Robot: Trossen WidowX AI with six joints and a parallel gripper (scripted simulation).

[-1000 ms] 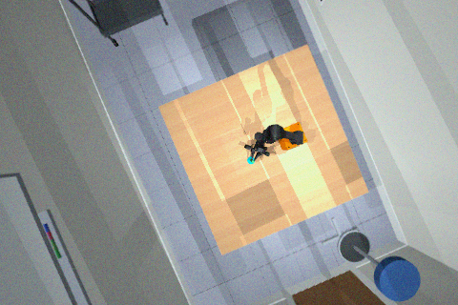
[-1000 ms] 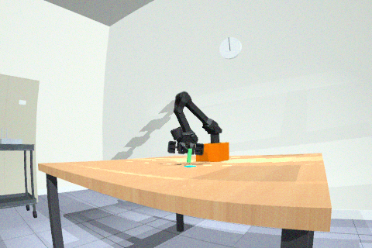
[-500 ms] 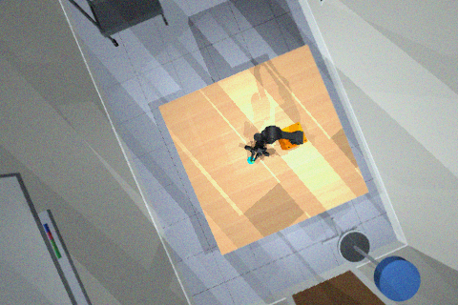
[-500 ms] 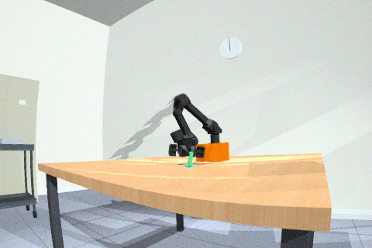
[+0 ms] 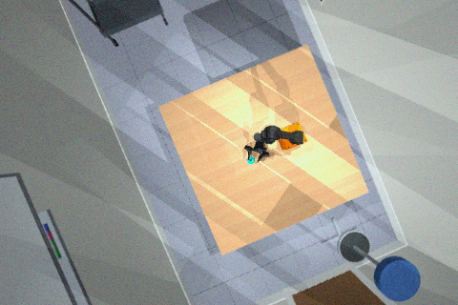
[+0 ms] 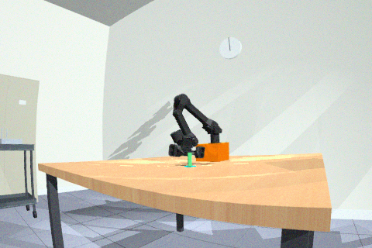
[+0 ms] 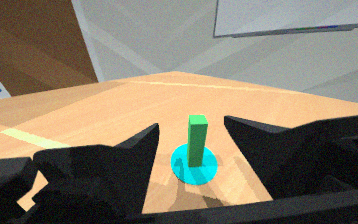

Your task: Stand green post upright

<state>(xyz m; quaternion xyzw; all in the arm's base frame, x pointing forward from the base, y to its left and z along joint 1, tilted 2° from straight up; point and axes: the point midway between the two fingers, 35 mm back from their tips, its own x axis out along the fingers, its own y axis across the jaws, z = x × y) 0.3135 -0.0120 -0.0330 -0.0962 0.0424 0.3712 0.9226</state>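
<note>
Post: the green post (image 6: 189, 159) (image 7: 197, 141) stands upright on the cyan circle (image 5: 251, 161) (image 6: 191, 167) (image 7: 180, 161); from the wrist view its foot looks to be inside the rim, with cyan showing around it.

Claw: the black parallel-jaw gripper (image 5: 256, 155) (image 6: 187, 151) (image 7: 191, 123) is spread wide, a finger on either side of the post, and has hold of nothing. I can see wooden tabletop between the post and each finger.

Arm: the WidowX arm (image 5: 271, 133) (image 6: 197, 111) reaches out from its orange base (image 5: 285, 144) (image 6: 219, 152) and bends down over the wooden table (image 5: 199, 143) (image 6: 115, 176) (image 7: 125, 102).

Step in hand: the post is let go, I'd judge, and only the withdrawal is left.

How to do it well: back straight off along the line of the fingers, slowly at first, keeping the post midway between them. No twist of the wrist and no sideways swing until both tips are well apart from it.

Risk: so slim a post would probably topple from a light brush of one fingertip; closing too soon could nip it.
</note>
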